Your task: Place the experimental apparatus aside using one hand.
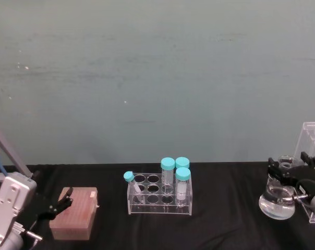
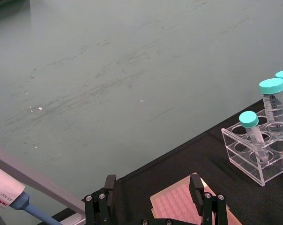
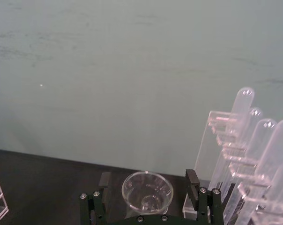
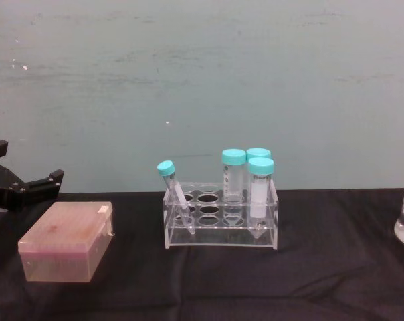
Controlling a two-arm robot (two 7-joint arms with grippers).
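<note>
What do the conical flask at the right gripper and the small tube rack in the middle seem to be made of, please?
Conical flask: probably glass, clear and glossy, with bright glints and liquid showing through. Tube rack: likely clear acrylic, with flat, sharp-edged transparent plates. The right gripper is open above the flask.

The left gripper point(image 2: 153, 187) is seen with its fingers spread above a pink tip box point(image 2: 179, 206) on the black table point(image 2: 197, 150), while a clear rack point(image 2: 261, 152) of teal-capped tubes point(image 2: 271, 101) is positioned well apart, and a pipette point(image 2: 8, 197) is visible at the edge.
</note>
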